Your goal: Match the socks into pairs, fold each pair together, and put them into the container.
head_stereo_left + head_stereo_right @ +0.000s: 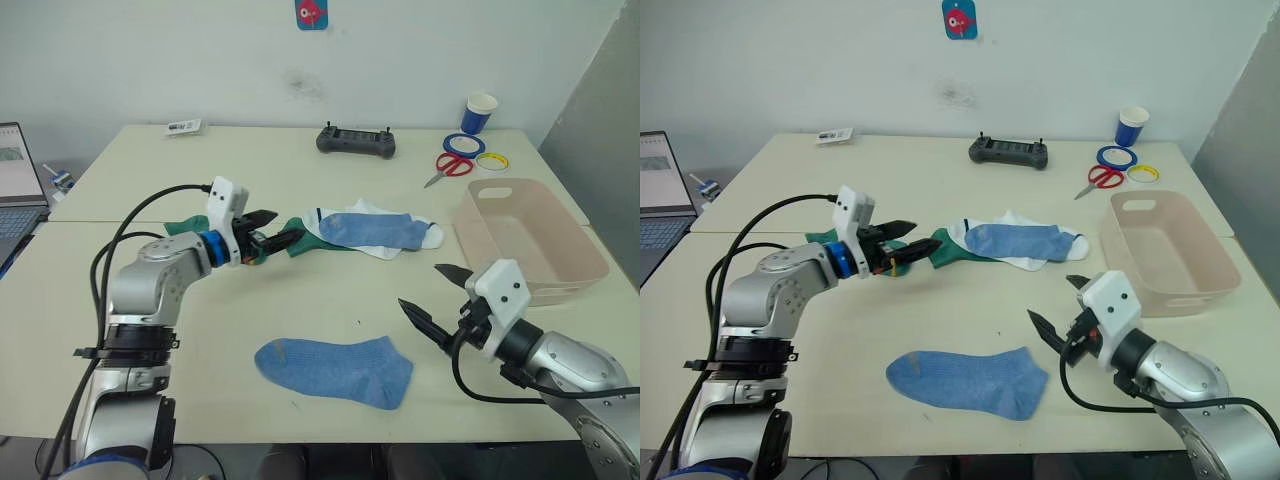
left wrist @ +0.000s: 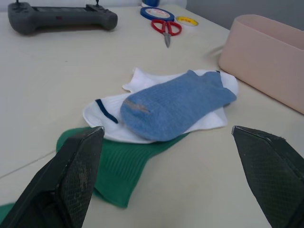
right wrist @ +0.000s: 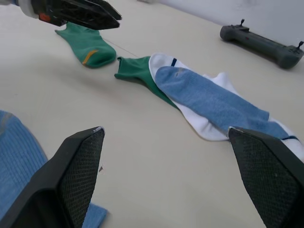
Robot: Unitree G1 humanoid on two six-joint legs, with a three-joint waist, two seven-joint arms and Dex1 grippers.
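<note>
both claws apart, no sock held yet

left gripper (image 1: 268,238) hangs with its fingers spread and nothing between them, low over the table (image 1: 330,300). just ahead of its tips lies a dark green sock (image 2: 126,166), and on the far end of that sock rests a white sock (image 2: 111,114) with a dark cuff mark, and a light blue sock (image 2: 173,104) lies on top of the white one. a second green sock (image 3: 85,45) with a yellow mark lies under and behind this gripper. beyond the heap, further from the tips, stands the pink container (image 1: 530,235), which looks empty.

right gripper (image 1: 440,295) is also spread and holds nothing. the other light blue sock (image 1: 335,368) lies flat alone, near this gripper on its inner side, apart from the heap.

the socks look light, soft and limp, so i think a pinched one will hang and drag its neighbours if they overlap. a good place to pinch seems the free green edge nearest the left tips, where no other sock covers it. the knit cloth should not slip much between the fingers. matching has not begun, to my judgement.
</note>
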